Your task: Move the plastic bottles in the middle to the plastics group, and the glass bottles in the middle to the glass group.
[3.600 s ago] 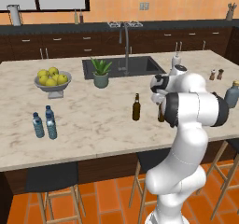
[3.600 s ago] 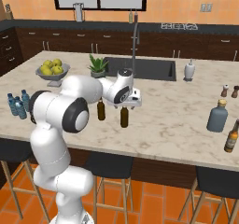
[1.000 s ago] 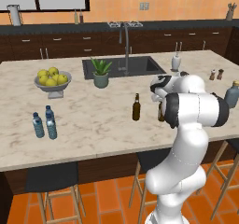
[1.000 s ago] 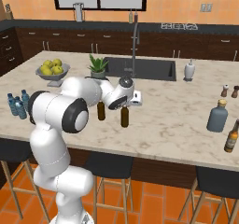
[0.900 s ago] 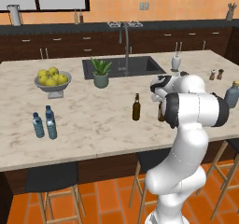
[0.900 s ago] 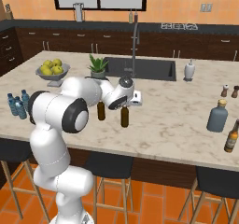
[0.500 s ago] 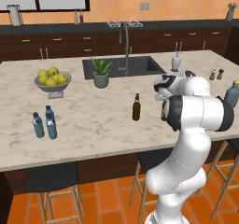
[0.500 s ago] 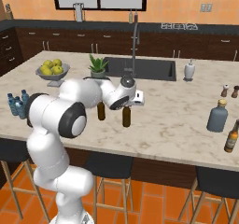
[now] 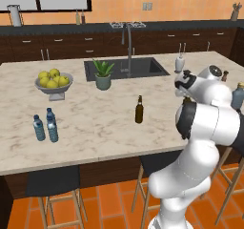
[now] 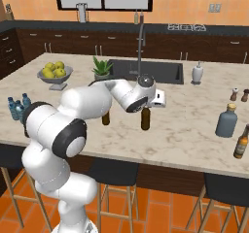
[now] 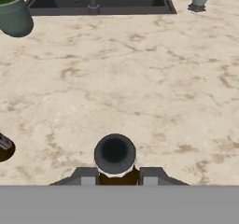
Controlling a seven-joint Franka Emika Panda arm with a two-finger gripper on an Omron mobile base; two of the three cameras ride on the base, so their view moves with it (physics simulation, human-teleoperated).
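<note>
The marble island counter (image 10: 194, 135) spans the middle of both base views. The arm reaches from the lower left of the right base view to frame centre, where the gripper (image 10: 146, 103) sits clamped on the neck of one amber glass bottle (image 10: 145, 119); the hand view confirms this, with the bottle's dark mouth (image 11: 115, 154) at lower centre between the two finger tips. The second brown bottle (image 9: 139, 109) stands free at the centre of the left base view. The squat grey-blue bottle (image 10: 226, 122) of the glass group stands at the right of the right base view, well apart from the held bottle. The water bottles (image 9: 45, 125) cluster at the left of the left base view.

Risks, as judged:
- The grip is high on a slim neck, so the body could swing or slip during a fast carry.
- A low carry could clip another brown bottle (image 10: 241, 142) at the right edge.

Not determinable:
- The fingers' contact with the neck is cut off at the bottom of the hand view.
- In the left base view the arm hides the held bottle.
</note>
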